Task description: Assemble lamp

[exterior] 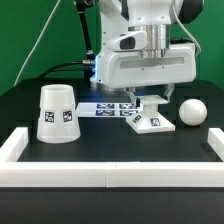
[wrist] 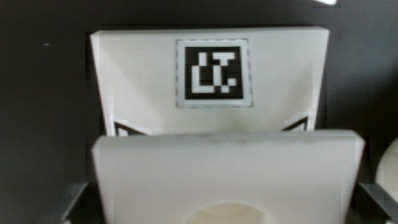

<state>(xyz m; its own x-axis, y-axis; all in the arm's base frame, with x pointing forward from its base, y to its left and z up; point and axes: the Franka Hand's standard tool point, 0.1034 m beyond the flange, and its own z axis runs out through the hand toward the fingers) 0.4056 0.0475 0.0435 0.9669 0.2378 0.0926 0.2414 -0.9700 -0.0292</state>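
The white blocky lamp base lies on the black table right of centre. In the wrist view it fills the picture, with its tag on the far part and a round hole in the near step. My gripper is down over the base. Its dark fingers sit against both sides of the near step, shut on it. The ball-headed bulb lies just to the exterior view's right of the base. The cone shade stands upright at the exterior view's left.
The marker board lies flat between the shade and the base. A long white rail border runs along the front, with arms going up the left and right sides of the table.
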